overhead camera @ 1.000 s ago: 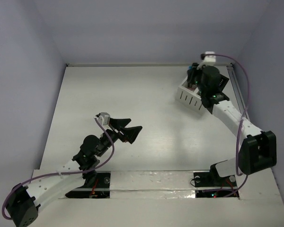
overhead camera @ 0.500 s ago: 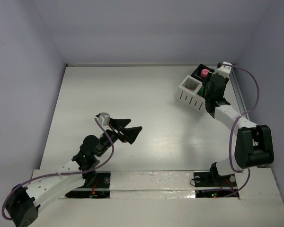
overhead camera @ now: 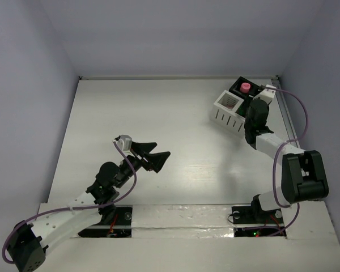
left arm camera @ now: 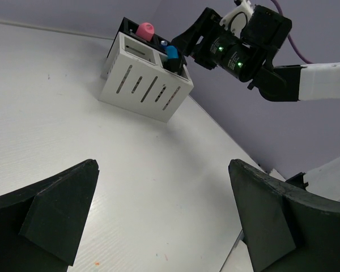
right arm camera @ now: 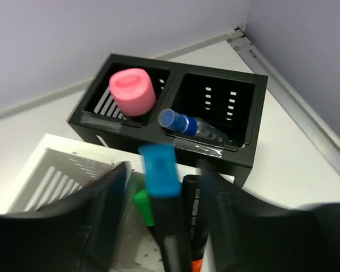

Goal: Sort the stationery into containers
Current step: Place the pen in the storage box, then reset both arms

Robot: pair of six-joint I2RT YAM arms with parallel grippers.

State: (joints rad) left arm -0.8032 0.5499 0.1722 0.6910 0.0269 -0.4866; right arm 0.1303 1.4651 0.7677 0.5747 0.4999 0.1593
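The white slatted box [overhead camera: 226, 120] joins the black box [overhead camera: 237, 82] at the far right. In the right wrist view a blue-capped highlighter [right arm camera: 160, 170] stands blurred in the white box [right arm camera: 45, 164], beside a green-capped one [right arm camera: 140, 201] and an orange-tipped one [right arm camera: 194, 215]. The black box [right arm camera: 238, 153] holds a pink-capped item [right arm camera: 133, 90] and a blue-capped pen [right arm camera: 184, 122]. My right gripper [right arm camera: 163, 165] is open, its fingers either side of the blue-capped highlighter without pinching it; it also shows in the top view [overhead camera: 249, 105]. My left gripper [overhead camera: 158, 152] is open and empty above mid-table.
A metal rail [right arm camera: 294, 96] runs along the table's right edge beside the black box. The purple back and side walls stand close behind the boxes. My left gripper [left arm camera: 163, 170] faces the white box [left arm camera: 144, 85] across bare table.
My right gripper has drawn back from over the boxes toward the right and near side, uncovering the pink cap. The left arm has not moved.
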